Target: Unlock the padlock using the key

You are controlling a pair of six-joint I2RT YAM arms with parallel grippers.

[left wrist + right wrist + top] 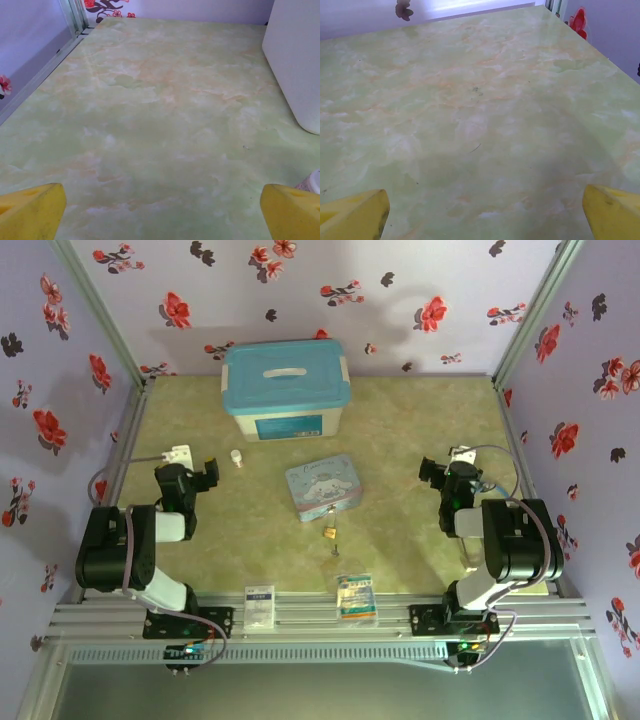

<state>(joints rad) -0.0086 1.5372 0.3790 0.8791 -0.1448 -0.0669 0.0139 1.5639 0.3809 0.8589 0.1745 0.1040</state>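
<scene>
The small brass padlock [328, 532] lies on the green marbled table just in front of the cartoon tin. The tiny silver key [335, 548] lies right below it, close to the padlock; whether they touch I cannot tell. My left gripper [209, 471] rests at the left side of the table, well apart from both. In the left wrist view this gripper [162, 215] is open, with yellow fingertips [30, 210] wide apart over bare table. My right gripper [432, 472] sits at the right side. The right wrist view shows it [485, 215] open too, its fingertips [615, 212] holding nothing.
A pale blue cartoon tin [322, 487] lies mid-table. Behind it stands a white box with a blue lid [285, 388], whose wall [295, 60] shows in the left wrist view. A small white bottle [236, 457] stands near the left gripper. Two packets [259, 605] [356, 598] lie at the front edge.
</scene>
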